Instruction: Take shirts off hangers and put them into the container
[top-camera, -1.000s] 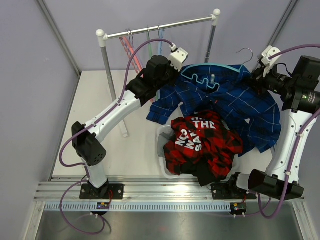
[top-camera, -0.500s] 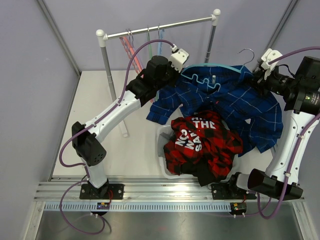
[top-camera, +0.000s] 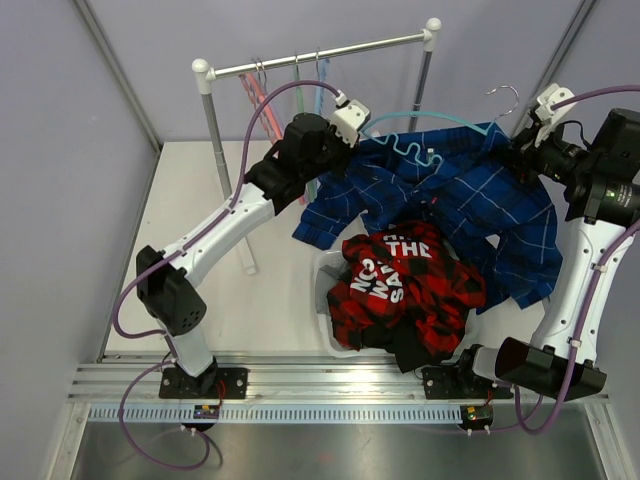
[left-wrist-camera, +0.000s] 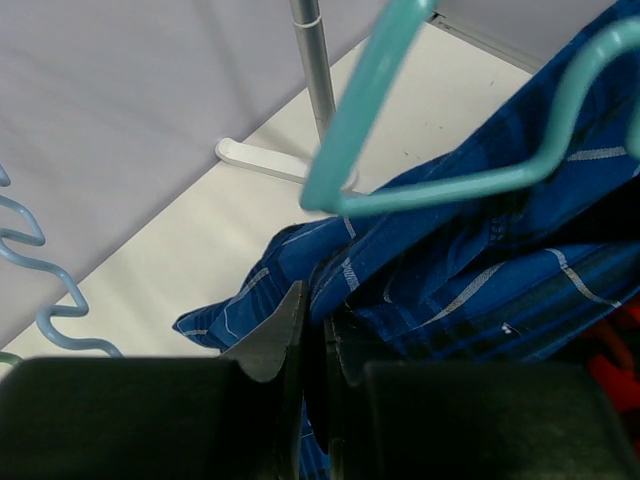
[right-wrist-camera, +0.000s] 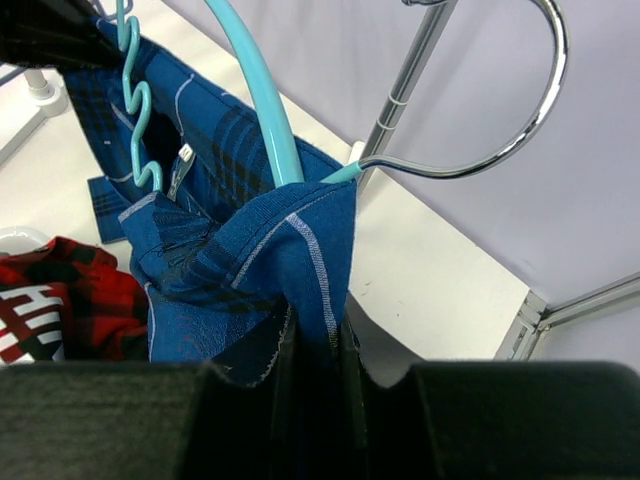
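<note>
I take the white basket (top-camera: 325, 290) as my mark. The red-and-black plaid shirt (top-camera: 405, 285) lies heaped in it and spills over its rim, with a dark cloth (top-camera: 410, 350) showing under it at the near edge. The blue plaid shirt (top-camera: 470, 205) hangs in the air beyond the basket and trails down past its right side. It is draped on the teal hanger (top-camera: 420, 122), whose end on the left arm's side shows bare above the cloth. My left gripper (left-wrist-camera: 317, 305), beyond the basket's far left corner, has its jaws nearly together, pinching blue cloth. My right gripper (right-wrist-camera: 318, 330), beyond the far right corner, is clenched on the shirt's shoulder beside the hanger's metal hook (right-wrist-camera: 500, 150).
</note>
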